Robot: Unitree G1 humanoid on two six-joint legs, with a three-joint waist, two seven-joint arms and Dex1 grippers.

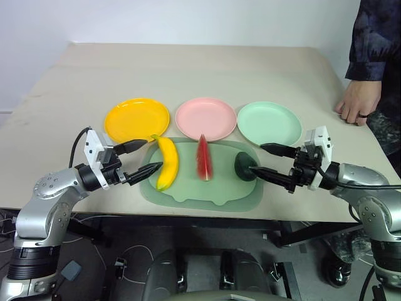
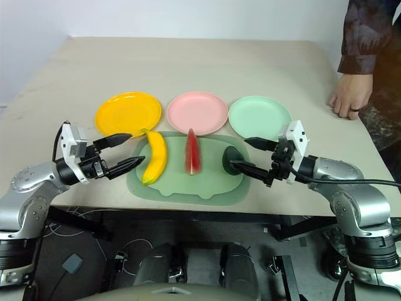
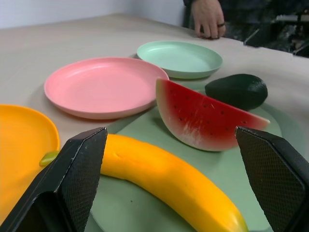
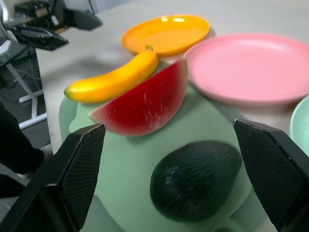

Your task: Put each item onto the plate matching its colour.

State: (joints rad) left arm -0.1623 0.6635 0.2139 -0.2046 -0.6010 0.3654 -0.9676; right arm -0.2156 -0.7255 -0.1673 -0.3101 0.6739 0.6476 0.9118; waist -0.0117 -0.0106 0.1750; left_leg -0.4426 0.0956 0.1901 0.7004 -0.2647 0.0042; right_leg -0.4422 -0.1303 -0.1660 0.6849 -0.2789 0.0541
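Between the spread fingers of the left pincer (image 1: pixel 139 161), just ahead of its tips, lies the banana (image 1: pixel 166 163), and just ahead of the right pincer (image 1: pixel 272 162), also wide and holding nothing, sits the avocado (image 1: pixel 245 167); the watermelon wedge (image 1: pixel 203 157) stands on its rind between the two fruits, all three on the pale green mat (image 1: pixel 207 191). The step in hand looks like the first pick, nothing yet being on a plate. For the left arm, I would bring the fingers across the banana's thick middle rather than its tapering end, since the curved, glossy skin could squirt out of a grip near the tip, then carry it just beyond the pincer to the orange-yellow plate (image 1: pixel 128 116), which the banana's stem nearly touches. For the right arm, the avocado is small and rounded (likely to roll if nudged), so close squarely on its widest part, then lift clear of the mat's edge toward the mint green plate (image 1: pixel 269 122) just beyond. The pink plate (image 1: pixel 205 116) waits beyond the wedge. All sits on a plain beige worktop (image 1: pixel 188 69) against a pale wall; a person's hand (image 1: pixel 354 108) rests on the worktop edge beyond the right pincer, well apart from the plates
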